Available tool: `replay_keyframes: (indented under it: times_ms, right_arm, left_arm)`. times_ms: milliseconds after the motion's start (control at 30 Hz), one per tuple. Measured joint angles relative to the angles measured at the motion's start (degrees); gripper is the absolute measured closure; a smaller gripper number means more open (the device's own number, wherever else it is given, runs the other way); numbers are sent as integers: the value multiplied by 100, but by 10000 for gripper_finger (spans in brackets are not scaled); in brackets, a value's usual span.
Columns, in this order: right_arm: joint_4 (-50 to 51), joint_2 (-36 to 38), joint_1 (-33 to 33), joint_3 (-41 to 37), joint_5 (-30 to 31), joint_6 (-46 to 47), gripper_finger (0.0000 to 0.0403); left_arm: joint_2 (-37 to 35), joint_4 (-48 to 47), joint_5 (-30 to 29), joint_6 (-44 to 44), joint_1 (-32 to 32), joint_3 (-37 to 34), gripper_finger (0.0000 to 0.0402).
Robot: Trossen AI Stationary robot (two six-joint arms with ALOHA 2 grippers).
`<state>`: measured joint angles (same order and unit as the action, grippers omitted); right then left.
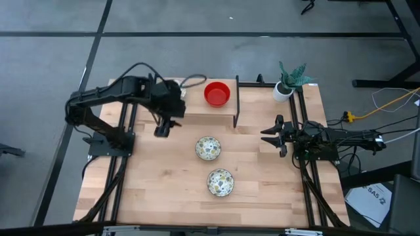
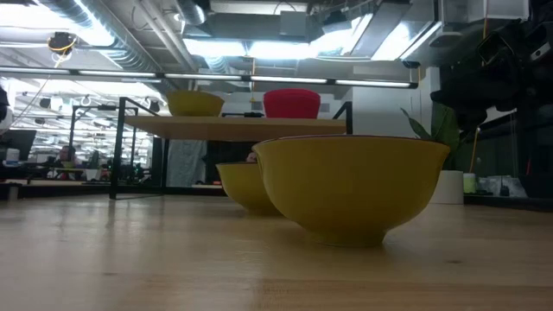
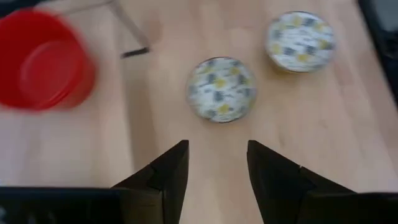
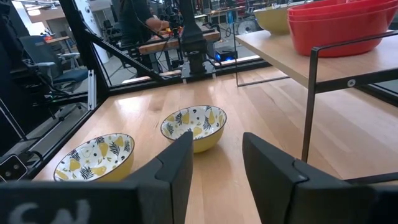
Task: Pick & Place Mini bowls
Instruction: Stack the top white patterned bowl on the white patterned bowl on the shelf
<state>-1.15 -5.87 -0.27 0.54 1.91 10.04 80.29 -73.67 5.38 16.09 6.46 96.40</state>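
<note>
Two white bowls with yellow-green floral insides and yellow outsides stand on their bases on the table (image 1: 208, 148) (image 1: 220, 182). The left wrist view also shows both (image 3: 222, 89) (image 3: 301, 42). A stack of glossy red bowls (image 1: 216, 93) sits on the raised shelf. Beside it stands a third yellow-sided bowl (image 2: 195, 104), hidden under my left arm in the high view. My left gripper (image 1: 163, 126) (image 3: 217, 152) is open above the table, left of the nearer-to-shelf patterned bowl. My right gripper (image 1: 272, 136) (image 4: 217, 146) is open, right of the bowls, pointing at them.
The wooden shelf on thin black legs (image 1: 236, 105) stands at the table's far side. A white plant pot (image 1: 283, 88) sits at the far right corner. Black frame rails (image 1: 305, 164) run along both table sides. Bare wood lies near the table's near edge.
</note>
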Motion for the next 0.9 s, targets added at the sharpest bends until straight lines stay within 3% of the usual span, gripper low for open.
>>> replay_keyframes:
  times_ms: [900]
  right_arm:
    - [-1,0,0,0,-2,-1,263]
  left_arm:
    - [31,428,-179,913,-2839,0,245]
